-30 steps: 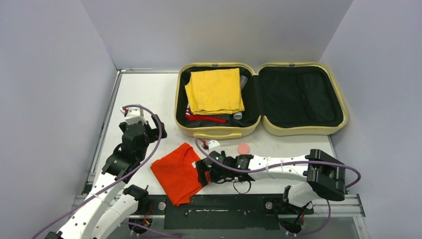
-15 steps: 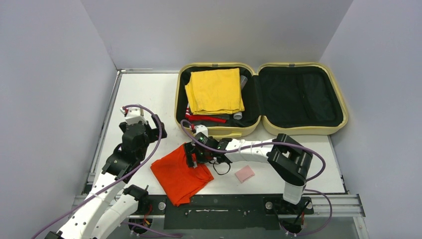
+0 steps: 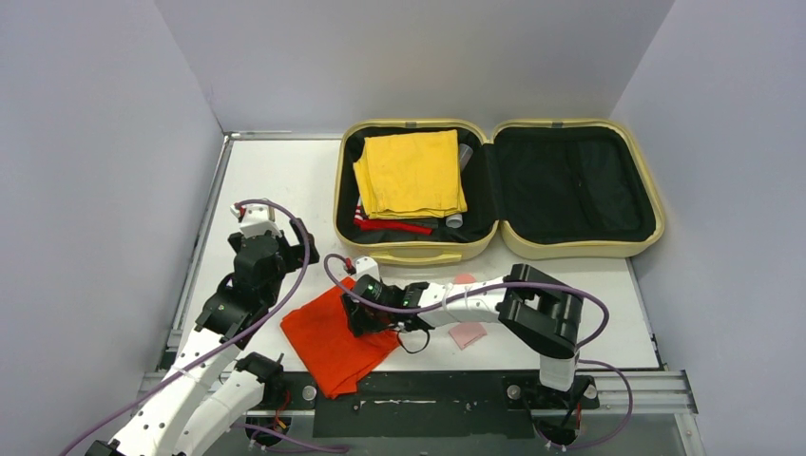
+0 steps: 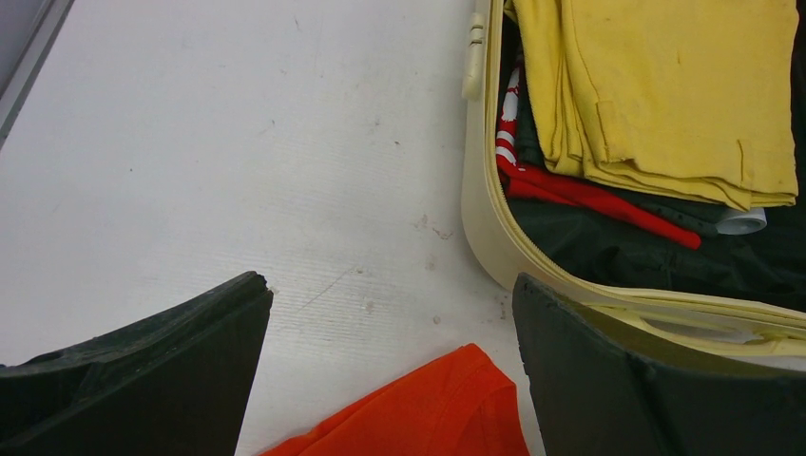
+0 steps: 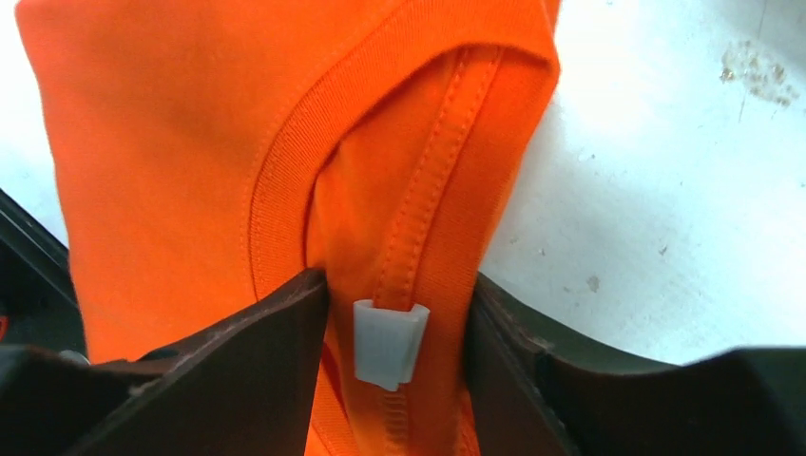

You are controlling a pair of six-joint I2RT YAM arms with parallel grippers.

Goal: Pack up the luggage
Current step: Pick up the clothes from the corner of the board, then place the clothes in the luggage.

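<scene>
The pale yellow luggage [image 3: 656, 226] lies open at the back, black lining showing. Its left half holds a folded yellow cloth [image 3: 411, 173] and a red item [image 3: 394, 226]. An orange shirt [image 3: 323, 340] lies on the table in front of it. My right gripper [image 3: 359, 313] is down on the shirt's upper right part. In the right wrist view the gripper [image 5: 394, 332] pinches a fold of the shirt [image 5: 190, 142] at the collar, with a white tag [image 5: 388, 342] between the jaws. My left gripper [image 4: 390, 361] is open and empty above the table, beside the luggage's front left corner [image 4: 485, 218].
A pink square piece [image 3: 468, 334] lies on the table right of the shirt, under my right arm. A small pink round thing [image 3: 465, 279] shows behind the arm. Grey walls close in the left, right and back sides.
My right gripper has moved left and farther onto the orange shirt, up to its collar. The shirt has shifted a little to the left. The left arm has not moved.
</scene>
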